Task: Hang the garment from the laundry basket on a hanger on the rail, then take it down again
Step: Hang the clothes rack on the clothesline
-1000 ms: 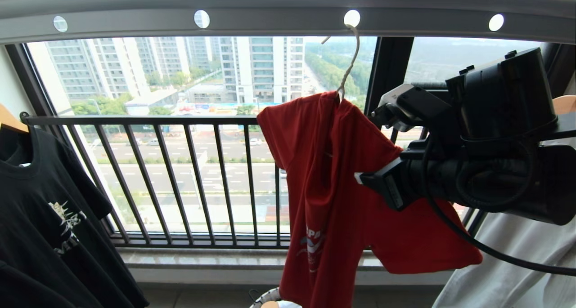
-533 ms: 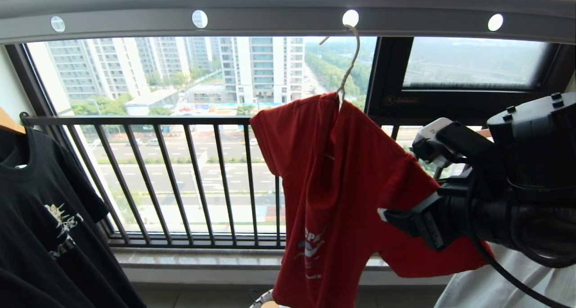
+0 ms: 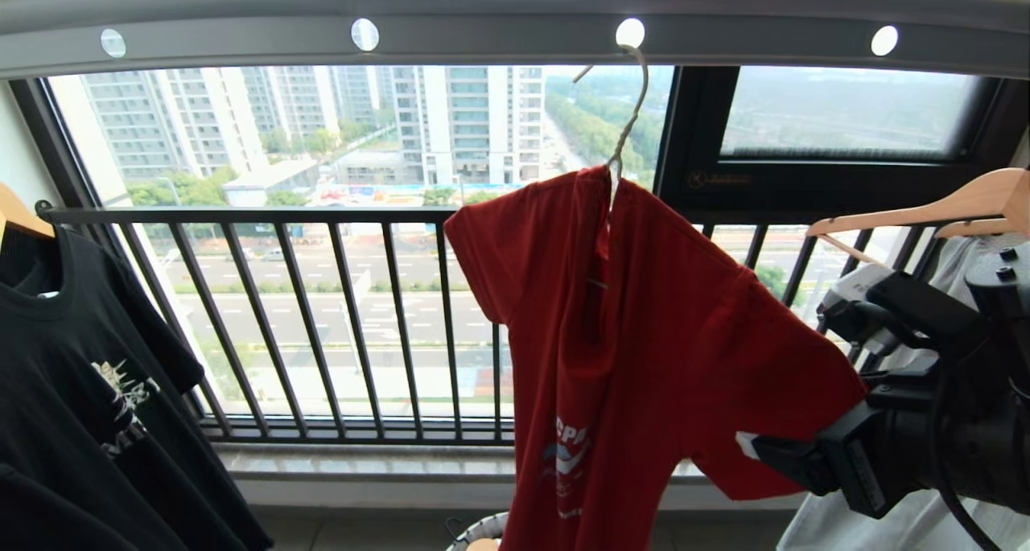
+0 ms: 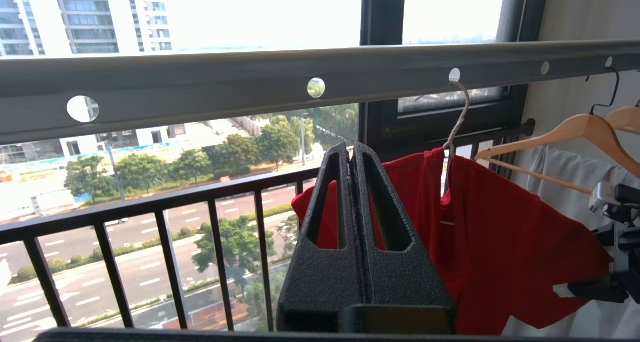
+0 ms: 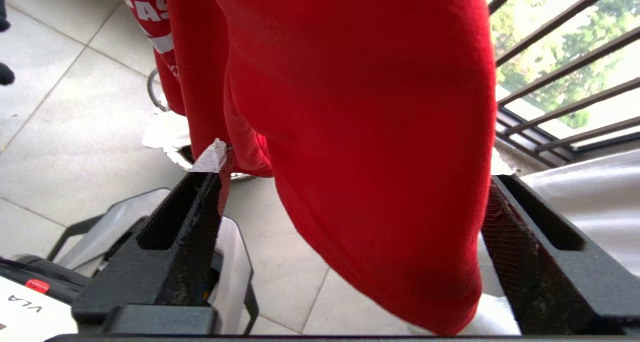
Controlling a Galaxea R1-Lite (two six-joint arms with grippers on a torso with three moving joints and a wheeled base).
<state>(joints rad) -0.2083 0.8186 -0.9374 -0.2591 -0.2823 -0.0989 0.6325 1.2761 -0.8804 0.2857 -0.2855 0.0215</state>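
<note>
The red garment (image 3: 636, 334) hangs on the cream wire hanger (image 3: 632, 108), whose hook sits in a hole of the grey rail (image 3: 483, 20). My right gripper (image 3: 793, 370) is low at the right and open. The garment's right sleeve (image 5: 350, 107) droops loosely in the wide gap of the right gripper (image 5: 355, 167), ungripped. My left gripper (image 4: 350, 150) is shut and empty, held up short of the garment (image 4: 500, 242) and below the rail (image 4: 225, 82). The laundry basket's rim (image 3: 481, 527) peeks out under the hem.
A black T-shirt (image 3: 88, 374) hangs at the left. Wooden hangers (image 3: 925, 209) and a white shirt (image 3: 885, 527) hang at the right, close behind my right arm. The black window railing (image 3: 322, 213) runs behind everything.
My right arm has dropped down and to the right, away from the garment's shoulder, and its jaws have spread wider. The sleeve now hangs loose; the garment swayed slightly.
</note>
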